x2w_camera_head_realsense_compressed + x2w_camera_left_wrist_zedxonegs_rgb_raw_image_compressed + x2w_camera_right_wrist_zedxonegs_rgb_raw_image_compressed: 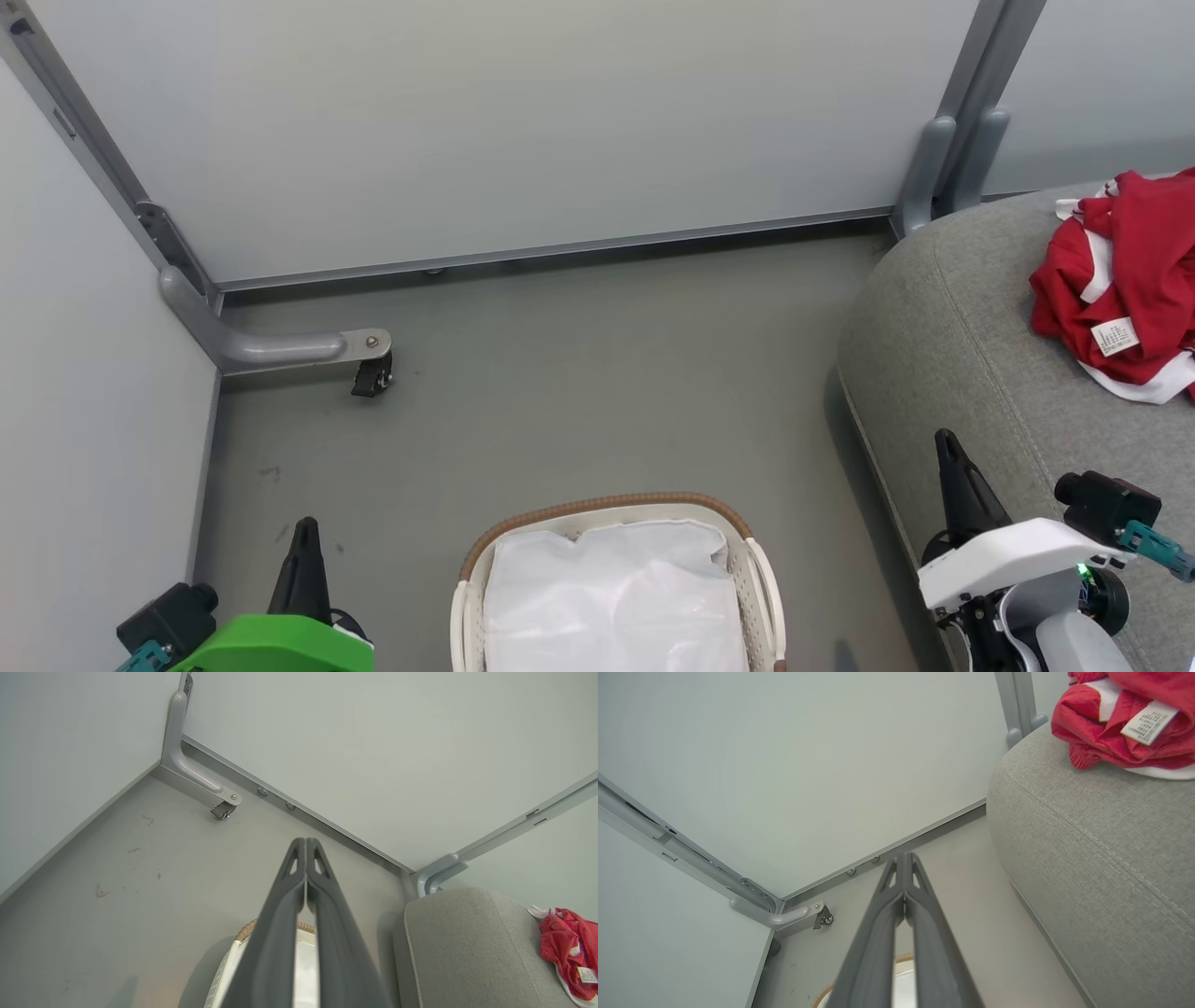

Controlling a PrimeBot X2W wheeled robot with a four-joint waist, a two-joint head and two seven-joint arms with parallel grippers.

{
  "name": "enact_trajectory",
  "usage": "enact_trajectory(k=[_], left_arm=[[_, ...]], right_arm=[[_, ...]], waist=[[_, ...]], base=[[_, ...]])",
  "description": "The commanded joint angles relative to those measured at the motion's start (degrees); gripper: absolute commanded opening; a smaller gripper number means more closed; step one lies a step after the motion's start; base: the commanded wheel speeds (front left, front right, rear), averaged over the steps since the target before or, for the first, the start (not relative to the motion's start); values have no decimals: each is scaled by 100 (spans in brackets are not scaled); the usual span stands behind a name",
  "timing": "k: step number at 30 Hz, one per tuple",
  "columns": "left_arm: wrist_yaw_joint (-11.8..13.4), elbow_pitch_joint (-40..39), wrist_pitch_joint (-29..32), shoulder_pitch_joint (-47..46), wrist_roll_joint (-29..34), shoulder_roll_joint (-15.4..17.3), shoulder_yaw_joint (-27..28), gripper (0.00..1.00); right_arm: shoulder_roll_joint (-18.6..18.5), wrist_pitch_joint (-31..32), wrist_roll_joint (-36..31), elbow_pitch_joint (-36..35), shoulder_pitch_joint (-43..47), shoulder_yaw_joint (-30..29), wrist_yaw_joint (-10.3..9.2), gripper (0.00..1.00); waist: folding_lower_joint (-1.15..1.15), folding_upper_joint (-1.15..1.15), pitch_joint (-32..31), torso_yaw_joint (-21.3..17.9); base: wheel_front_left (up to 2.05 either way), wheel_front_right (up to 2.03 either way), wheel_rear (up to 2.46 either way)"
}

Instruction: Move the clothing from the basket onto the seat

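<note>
The red clothing point(1134, 289) with white trim and a small white label lies bunched on the grey seat point(971, 373) at the right; it also shows as red clothing point(567, 947) and red clothing point(1120, 723) in the wrist views. The white basket point(761, 579) with a brown woven rim sits at the bottom centre, holding just its white liner. My left gripper point(305, 530) is shut and empty at the lower left, left of the basket. My right gripper point(947, 441) is shut and empty at the lower right, over the seat's left edge.
Pale partition walls close the corner, with grey metal feet and a small castor point(372, 375) on the grey floor. Another grey foot point(934, 177) stands behind the seat. Bare floor point(597, 392) lies between basket and wall.
</note>
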Motion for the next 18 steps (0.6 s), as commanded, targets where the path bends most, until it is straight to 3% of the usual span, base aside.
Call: enact_trajectory(k=[1,18], left_arm=[[-30,-115,41,-190,-216,14,54,0],[-45,-248,401,-294,-1409,17,249,0]], right_arm=[[-30,58,234,-115,-48,-37,-1,0],[-38,417,1619,-201,-29,-164,-2,0]], waist=[[0,0,-3,-4],[0,0,-33,-45]], base=[[0,0,0],[0,0,0]])
